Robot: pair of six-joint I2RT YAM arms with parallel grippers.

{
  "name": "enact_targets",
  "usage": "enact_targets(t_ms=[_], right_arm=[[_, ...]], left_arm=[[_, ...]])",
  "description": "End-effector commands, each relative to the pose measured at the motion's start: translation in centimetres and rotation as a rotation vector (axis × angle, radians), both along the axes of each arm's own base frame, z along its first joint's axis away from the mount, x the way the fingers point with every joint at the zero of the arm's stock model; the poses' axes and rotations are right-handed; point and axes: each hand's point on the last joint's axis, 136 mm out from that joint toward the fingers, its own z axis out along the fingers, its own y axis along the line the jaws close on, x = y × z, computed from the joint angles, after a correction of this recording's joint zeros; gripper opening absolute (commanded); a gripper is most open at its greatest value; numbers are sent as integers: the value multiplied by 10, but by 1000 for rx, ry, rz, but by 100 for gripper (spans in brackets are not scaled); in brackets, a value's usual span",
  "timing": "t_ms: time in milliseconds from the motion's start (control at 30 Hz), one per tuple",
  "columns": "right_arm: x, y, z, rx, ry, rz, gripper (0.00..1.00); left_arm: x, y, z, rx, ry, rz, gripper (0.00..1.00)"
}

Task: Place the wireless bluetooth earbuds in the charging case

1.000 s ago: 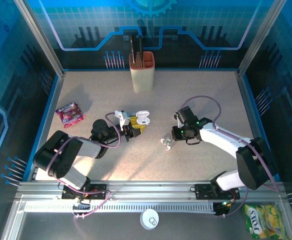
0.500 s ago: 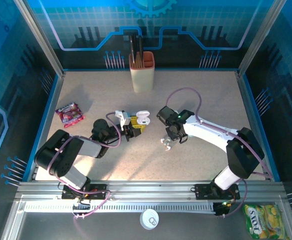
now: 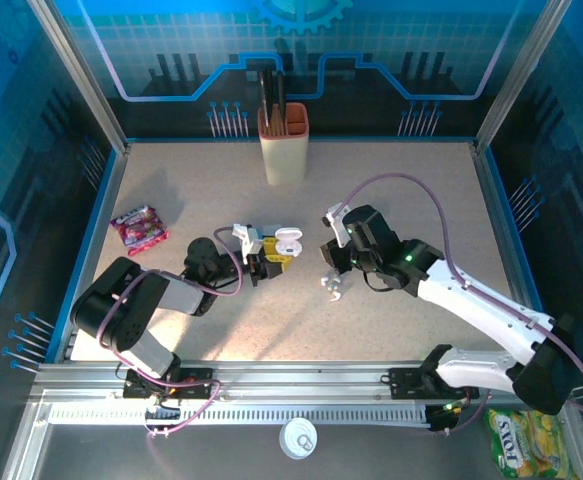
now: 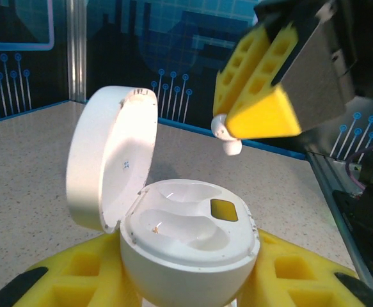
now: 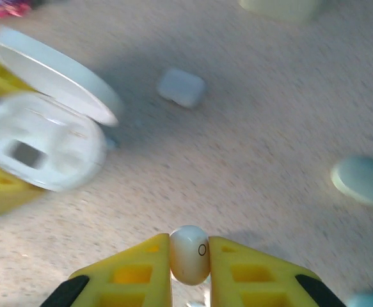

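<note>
Left arm (image 3: 166,297): black joints, grey links. Right arm (image 3: 471,297): white links, black joints. Purple cable (image 3: 401,183) on each. Left hand (image 3: 271,253), right hand (image 5: 189,259): fingers (image 5: 132,276) yellow foam, square pockets.

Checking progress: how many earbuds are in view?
1 earbud, pinched in the right gripper, beside the open, empty charging case. Small whitish bits nearby may be more.

table (image 3: 391,200): speckled beige | holder (image 3: 284,145) rear | candy packet (image 3: 139,228) left | earbud piece (image 3: 331,286) centre
</note>
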Motion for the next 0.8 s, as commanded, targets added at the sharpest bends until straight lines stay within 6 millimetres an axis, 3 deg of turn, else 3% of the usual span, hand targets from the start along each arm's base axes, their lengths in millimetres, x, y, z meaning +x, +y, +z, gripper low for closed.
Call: enact_targets(t_ms=[0,300,767], right_arm=[[-9,32,27,87,-61,148,17],[-9,54,38,74,-71,205,16],[0,62,17,24,-43,198,15]], left_arm=[[-8,-7,13,-10,-71,-71,34],[-10,-9,14,-10,-78,-86,35],[-12,-9,16,-13,-84,-96,34]])
